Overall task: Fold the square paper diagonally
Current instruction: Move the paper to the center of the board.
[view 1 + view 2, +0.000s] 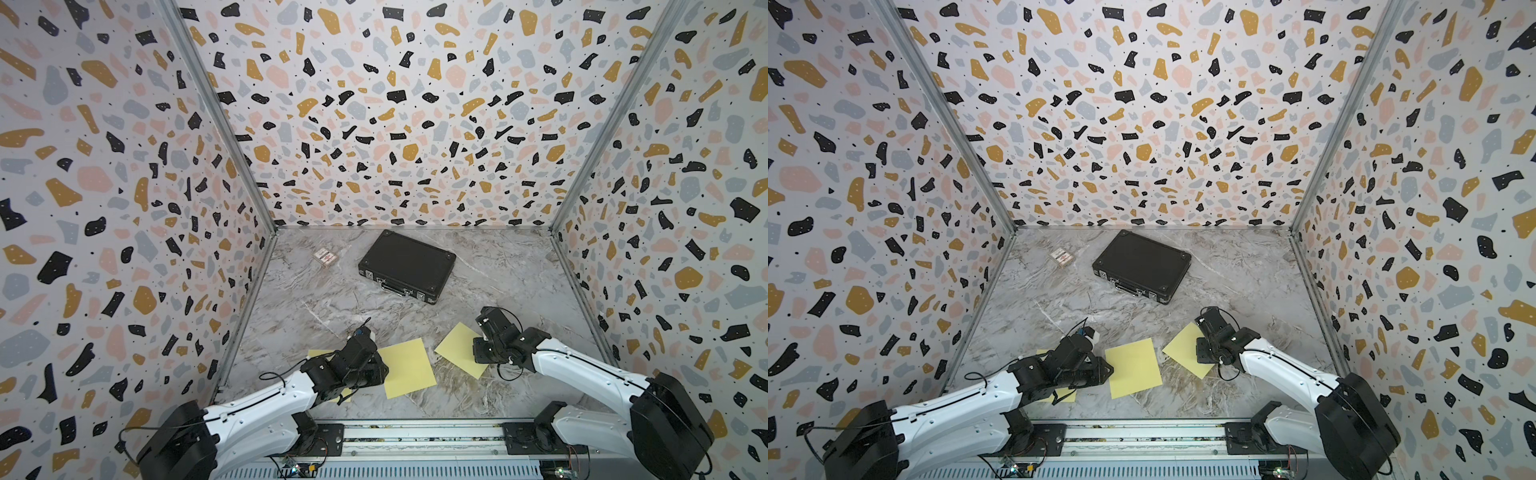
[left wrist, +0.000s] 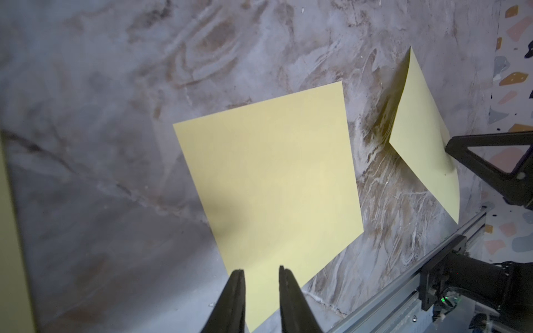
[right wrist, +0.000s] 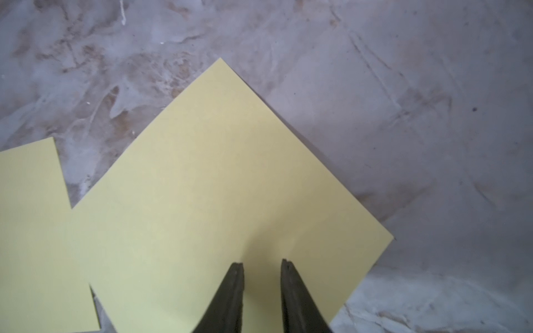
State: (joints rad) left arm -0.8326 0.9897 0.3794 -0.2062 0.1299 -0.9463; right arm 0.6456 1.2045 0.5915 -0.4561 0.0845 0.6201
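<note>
My left gripper (image 2: 261, 269) hangs over the left edge of the middle paper (image 1: 407, 368), close to its near corner. The jaws are a narrow gap apart with nothing between them — a diagonal fold has to start from a corner, I judge. My right gripper (image 3: 262, 263) sits low over the right paper (image 1: 455, 347), equally narrow and gripping nothing I can see; whether its tips touch the sheet I cannot tell. Both papers lie unfolded at the near side of the surface (image 1: 332, 299) — just apart.
</note>
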